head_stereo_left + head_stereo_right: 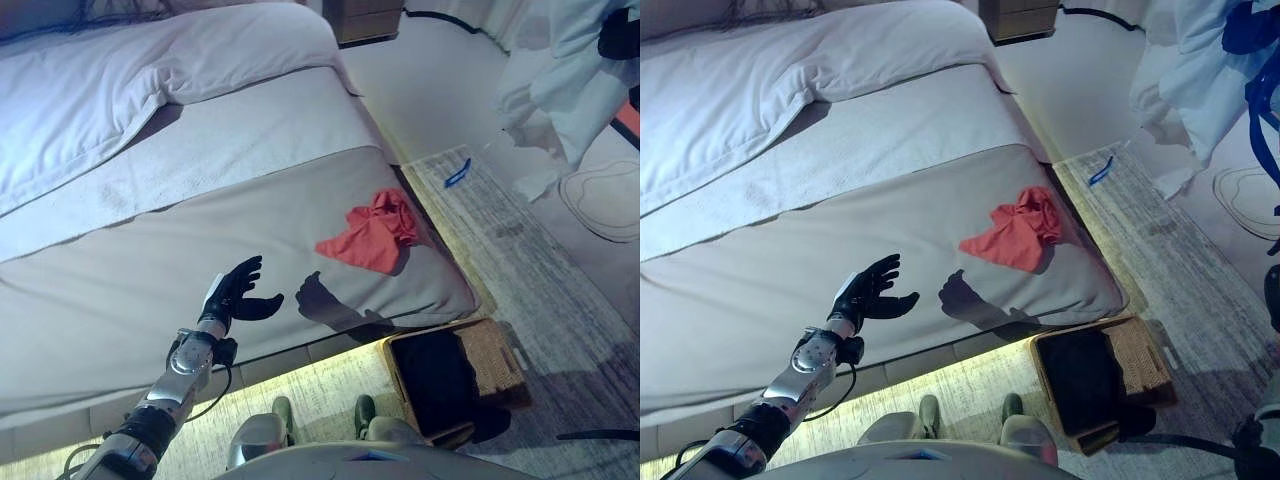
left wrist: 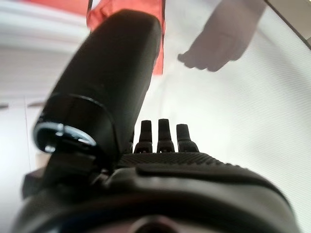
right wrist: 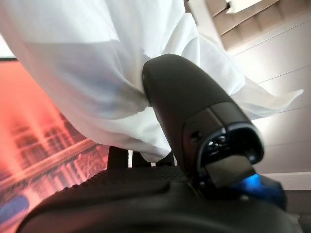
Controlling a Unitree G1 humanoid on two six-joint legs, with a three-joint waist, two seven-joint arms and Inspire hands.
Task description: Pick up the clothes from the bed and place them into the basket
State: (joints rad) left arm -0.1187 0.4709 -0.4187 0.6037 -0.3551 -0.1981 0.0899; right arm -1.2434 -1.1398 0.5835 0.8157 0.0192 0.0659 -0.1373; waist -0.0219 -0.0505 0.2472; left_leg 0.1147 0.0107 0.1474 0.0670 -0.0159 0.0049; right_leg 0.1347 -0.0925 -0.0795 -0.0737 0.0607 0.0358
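Note:
A crumpled red cloth (image 1: 375, 236) lies on the bed's grey cover (image 1: 120, 290) near its right edge. My left hand (image 1: 232, 290) hovers open over the cover, well to the left of the cloth; the left wrist view shows its fingers (image 2: 160, 133) straight and the red cloth (image 2: 159, 51) ahead. At the upper right my right hand (image 1: 620, 35) is raised and shut on a white garment (image 1: 560, 75), which hangs from it above the floor. The right wrist view shows its thumb (image 3: 184, 107) pressed into that white garment (image 3: 73, 63). The wicker basket (image 1: 497, 358) stands on the floor by the bed's corner.
A white duvet (image 1: 120, 80) covers the bed's far left part. A wooden nightstand (image 1: 365, 18) stands beyond the bed. A small blue object (image 1: 457, 173) lies on the striped rug (image 1: 540, 260) to the right of the bed.

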